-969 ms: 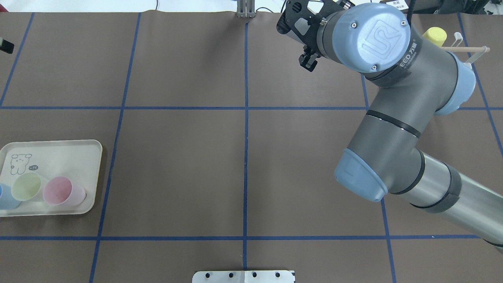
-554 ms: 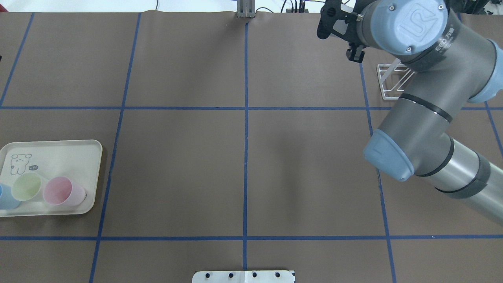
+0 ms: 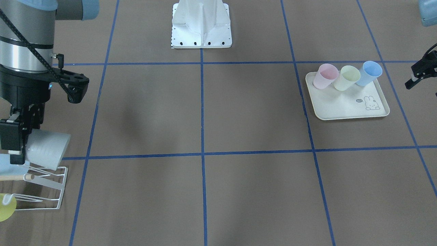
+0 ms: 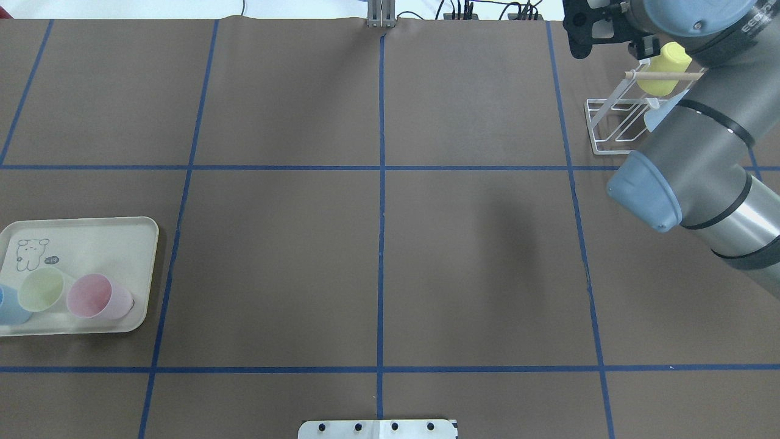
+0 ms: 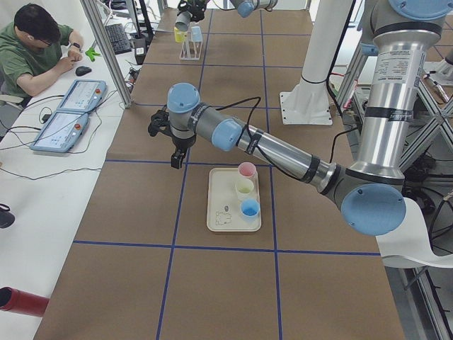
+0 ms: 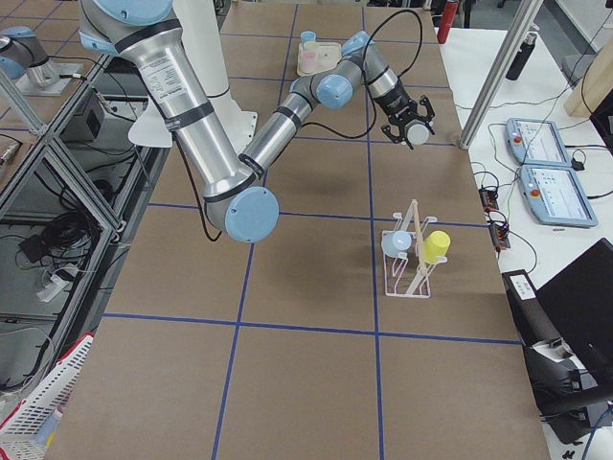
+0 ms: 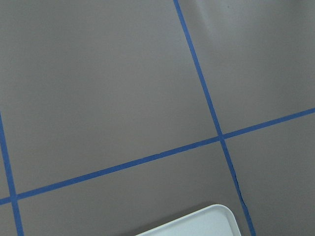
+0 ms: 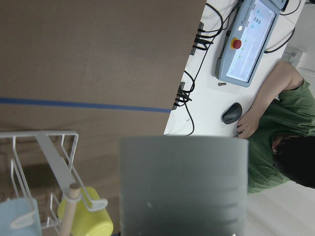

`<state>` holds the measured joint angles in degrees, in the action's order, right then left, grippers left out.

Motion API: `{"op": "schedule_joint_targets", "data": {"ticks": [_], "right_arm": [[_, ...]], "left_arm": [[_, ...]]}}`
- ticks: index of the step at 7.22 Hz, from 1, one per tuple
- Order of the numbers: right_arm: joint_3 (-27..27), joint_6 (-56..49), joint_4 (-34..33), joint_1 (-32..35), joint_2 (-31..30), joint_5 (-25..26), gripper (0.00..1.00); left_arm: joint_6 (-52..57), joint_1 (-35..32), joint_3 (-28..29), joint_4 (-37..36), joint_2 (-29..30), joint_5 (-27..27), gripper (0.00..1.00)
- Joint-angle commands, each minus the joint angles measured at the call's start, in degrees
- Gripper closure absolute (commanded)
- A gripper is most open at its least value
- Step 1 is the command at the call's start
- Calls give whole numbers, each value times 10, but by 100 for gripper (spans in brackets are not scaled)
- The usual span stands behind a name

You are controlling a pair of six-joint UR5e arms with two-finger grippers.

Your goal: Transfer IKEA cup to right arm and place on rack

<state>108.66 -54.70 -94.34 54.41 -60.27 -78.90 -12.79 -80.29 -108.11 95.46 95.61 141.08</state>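
My right gripper [image 3: 17, 143] is shut around the body of a pale grey cup [image 3: 47, 148]. It holds the cup tilted on its side, above the table beside the white wire rack [image 3: 51, 191]. The cup does not touch a prong yet. In the right wrist view the cup [image 8: 182, 187] fills the lower middle, with the rack [image 8: 44, 142] to its left. In the overhead view the arm hides the cup, and the rack [image 4: 609, 128] stands at the far right. My left gripper [image 3: 418, 77] is open and empty, near the tray.
A yellow cup [image 4: 667, 67] hangs on the rack by the wooden dowel [image 4: 664, 75], and a light blue cup [image 8: 15, 216] sits beside it. A cream tray [image 4: 122, 231] holds a pink cup [image 4: 97, 297], a green cup and a blue cup. An operator [image 5: 35, 49] sits at the side desk.
My right arm has swung to the right, bringing its gripper near the rack. My left gripper has drawn out of the overhead view at the left edge.
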Motion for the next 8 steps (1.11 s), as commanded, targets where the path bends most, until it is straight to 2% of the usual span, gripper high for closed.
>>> {"op": "schedule_joint_targets", "data": {"ticks": [1,2,3,5,6,8], "right_arm": [[-36,-157,1,24,0,32,65],[-42,-208,0,24,2,74,62],[-57,-219,2,24,0,95,59],[-90,-245,7,23,3,118,60],[-97,-252,6,23,3,131,59],[-142,-254,18,15,6,171,59]], "left_arm": [[0,0,-1,1,-10,5,0],[0,-1,-1,0,-11,23,0],[0,-4,-1,0,-11,32,0],[0,-5,-1,2,-20,34,0],[-2,-6,-30,0,-39,32,0],[-5,-5,-35,1,-52,32,0]]}}
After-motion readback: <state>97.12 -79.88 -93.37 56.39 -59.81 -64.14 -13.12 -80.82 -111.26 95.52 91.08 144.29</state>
